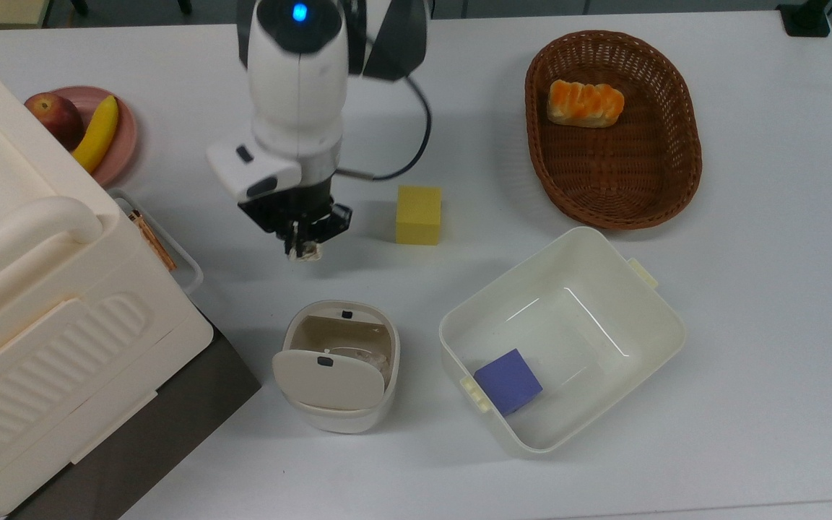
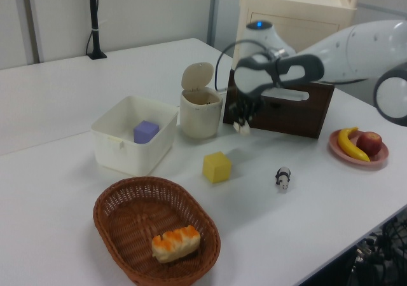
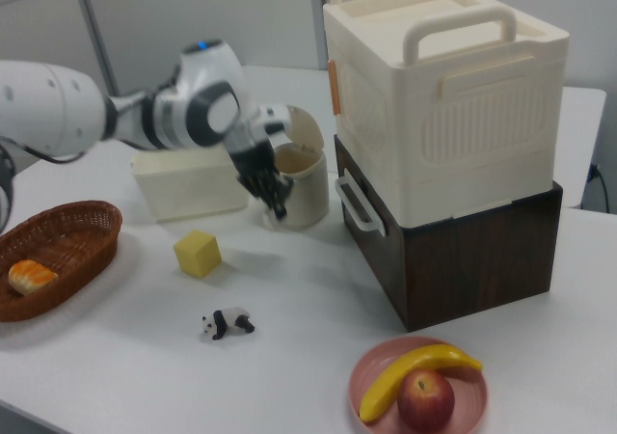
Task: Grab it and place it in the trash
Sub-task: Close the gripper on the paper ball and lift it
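Observation:
My gripper [image 1: 304, 248] is shut on the small crumpled off-white paper ball [image 1: 308, 253], which hangs off the table between the fingertips. In the left view the gripper [image 2: 241, 124] and paper ball [image 2: 244, 129] hover just right of the trash [image 2: 200, 117], about level with its lower half. The trash [image 1: 387, 347] is a small cream-white rounded bin, and its flip lid [image 1: 322, 377] stands open. In the right view the gripper [image 3: 276, 205] holds the paper ball [image 3: 281, 214] in front of the trash [image 3: 313, 198].
A yellow cube [image 1: 418, 214] sits to the top view's right of the gripper. A white tub [image 1: 665, 318] holds a purple cube [image 1: 508, 380]. A wicker basket [image 1: 690, 152] holds bread. A cream cabinet [image 1: 26, 289], a fruit plate [image 1: 126, 133] and a panda figurine [image 2: 283, 177] stand nearby.

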`<state>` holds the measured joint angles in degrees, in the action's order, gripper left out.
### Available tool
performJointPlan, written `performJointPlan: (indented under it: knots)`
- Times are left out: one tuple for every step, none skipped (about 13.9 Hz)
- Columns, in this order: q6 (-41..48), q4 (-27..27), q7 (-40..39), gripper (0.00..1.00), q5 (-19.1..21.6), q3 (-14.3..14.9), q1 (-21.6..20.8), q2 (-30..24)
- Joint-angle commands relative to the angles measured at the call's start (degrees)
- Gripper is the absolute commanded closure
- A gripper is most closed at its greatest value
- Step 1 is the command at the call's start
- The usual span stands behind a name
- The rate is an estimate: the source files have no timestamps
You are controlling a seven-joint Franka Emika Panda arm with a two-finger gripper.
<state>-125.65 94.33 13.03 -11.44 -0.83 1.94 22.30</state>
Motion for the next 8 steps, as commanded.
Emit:
performJointPlan:
  knots:
    - [-0.03, -1.58, 1.38, 1.00, 1.33, -2.07, -0.88, -6.74]
    - [-0.12, -3.18, 1.30, 1.00, 1.24, -2.07, -0.88, -6.22]
    - [-0.21, -5.45, 0.95, 1.00, 1.07, -2.16, -0.80, -5.17]
    - [-0.47, -8.43, 0.68, 1.00, 0.98, -2.34, -0.79, -3.51]
    - [-2.21, -9.68, 0.68, 1.00, 0.89, -2.34, -0.79, -2.45]
    - [-5.19, -9.96, 0.68, 1.00, 0.81, -2.34, -0.79, -1.74]
    - [-8.26, -9.96, 0.68, 1.00, 0.54, -2.34, -1.14, -0.95]
    - [-10.64, -9.96, 0.77, 1.00, 0.28, -2.25, -1.58, 0.01]
